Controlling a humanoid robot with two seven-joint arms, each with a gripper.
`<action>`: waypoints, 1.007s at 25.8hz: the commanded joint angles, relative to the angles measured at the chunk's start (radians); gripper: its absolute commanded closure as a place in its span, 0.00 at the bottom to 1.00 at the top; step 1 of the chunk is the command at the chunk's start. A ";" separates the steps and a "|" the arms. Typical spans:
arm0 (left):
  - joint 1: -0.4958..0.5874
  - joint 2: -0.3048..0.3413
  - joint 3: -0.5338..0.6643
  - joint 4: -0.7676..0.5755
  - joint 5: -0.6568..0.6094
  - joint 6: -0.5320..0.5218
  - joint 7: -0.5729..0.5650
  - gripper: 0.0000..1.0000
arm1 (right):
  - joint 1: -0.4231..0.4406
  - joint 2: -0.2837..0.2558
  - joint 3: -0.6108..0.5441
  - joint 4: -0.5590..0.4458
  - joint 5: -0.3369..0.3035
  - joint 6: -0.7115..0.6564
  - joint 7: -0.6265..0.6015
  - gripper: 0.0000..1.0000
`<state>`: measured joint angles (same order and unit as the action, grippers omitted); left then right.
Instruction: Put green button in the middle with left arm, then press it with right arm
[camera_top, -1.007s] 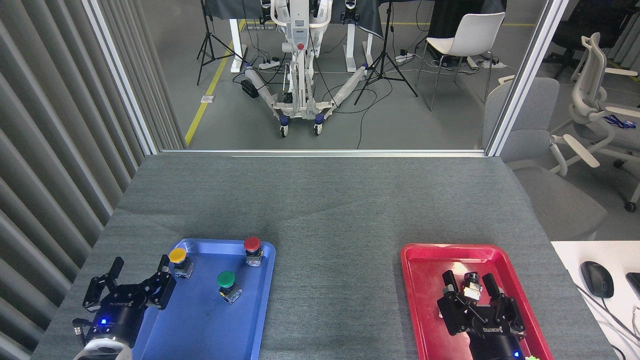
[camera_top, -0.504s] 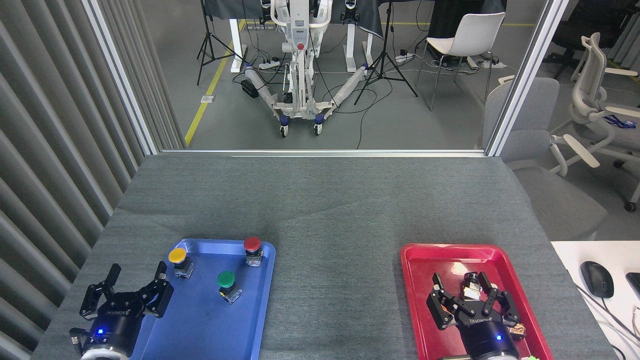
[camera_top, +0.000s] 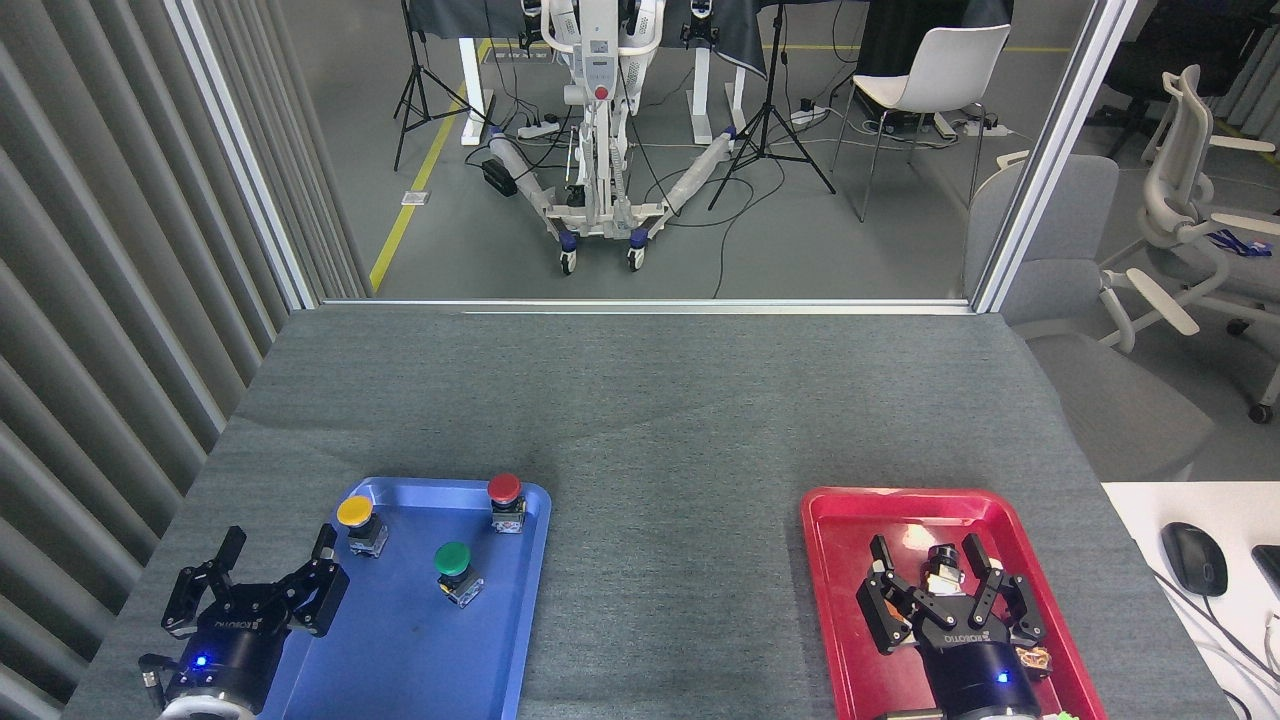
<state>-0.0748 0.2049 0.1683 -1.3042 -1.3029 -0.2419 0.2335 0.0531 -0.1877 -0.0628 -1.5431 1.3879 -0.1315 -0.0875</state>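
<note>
Round dark-green-capped push button (camera_top: 454, 570) on silver block sits mid blue plastic tray (camera_top: 400, 660), near the counter's front-left corner. My left claw (camera_top: 275, 575) gapes empty beside it; my right claw (camera_top: 930, 570) spread over red plastic tray (camera_top: 840, 600).

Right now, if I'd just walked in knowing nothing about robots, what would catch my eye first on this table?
Probably the two bright trays on the grey table: a blue tray at near left and a red tray at near right. In the blue one stand three mushroom-capped buttons: the yellow button, the red button and the green button. The black left gripper and right gripper hover open by the trays.
</note>
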 joint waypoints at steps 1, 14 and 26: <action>-0.003 0.001 -0.001 0.000 -0.001 -0.027 0.000 0.00 | 0.001 -0.001 0.000 0.000 0.000 0.003 -0.005 0.01; -0.059 0.001 -0.003 0.051 -0.013 -0.036 -0.003 0.01 | 0.010 -0.002 0.001 -0.003 -0.063 -0.002 0.002 0.01; -0.066 -0.002 -0.047 0.046 -0.012 -0.039 -0.003 0.01 | 0.010 -0.004 0.005 -0.002 -0.053 0.006 -0.001 0.01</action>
<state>-0.1419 0.2035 0.1267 -1.2534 -1.3161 -0.2811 0.2300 0.0630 -0.1918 -0.0585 -1.5448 1.3273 -0.1273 -0.0817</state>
